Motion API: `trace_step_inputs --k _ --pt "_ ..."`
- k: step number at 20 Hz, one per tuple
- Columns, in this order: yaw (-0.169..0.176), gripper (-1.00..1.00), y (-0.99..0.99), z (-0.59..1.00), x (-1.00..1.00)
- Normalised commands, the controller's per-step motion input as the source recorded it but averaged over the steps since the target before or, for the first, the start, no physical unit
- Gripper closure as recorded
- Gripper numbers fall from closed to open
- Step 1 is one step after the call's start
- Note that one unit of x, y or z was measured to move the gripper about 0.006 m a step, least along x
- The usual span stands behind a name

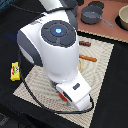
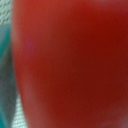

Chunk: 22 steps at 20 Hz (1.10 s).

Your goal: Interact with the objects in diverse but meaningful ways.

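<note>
The red tomato [image 2: 70, 60] fills nearly the whole wrist view, blurred and very close to the camera. In the exterior view a bit of red [image 1: 62, 95] shows under the arm's white hand [image 1: 75, 91], low over the woven mat [image 1: 102, 75]. The fingers are hidden there, so I cannot tell whether they are open or shut on the tomato. The flat yellow packet [image 1: 15, 71] lies off the mat at the exterior view's left. The thin dark-brown sausage [image 1: 86, 44] lies at the mat's far edge. The bread block is hidden.
A wooden-handled utensil [image 1: 89, 58] lies on the mat beside the arm. A grey pot [image 1: 92, 15], a dark lid [image 1: 96, 5] and a beige bowl [image 1: 123, 19] stand on a brown board at the back. A black cable [image 1: 35, 92] loops across the mat.
</note>
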Motion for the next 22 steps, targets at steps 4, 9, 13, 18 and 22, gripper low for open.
trace_step_inputs --k 4,9,13,18,22 --pt "0.019 1.0 0.0 0.63 0.46" --pt "0.01 1.0 0.3 1.0 0.56" --pt "0.005 1.0 0.73 1.0 0.1" --pt "0.002 1.0 0.8 0.6 -0.03" --pt "0.0 1.0 0.76 0.02 -0.34"
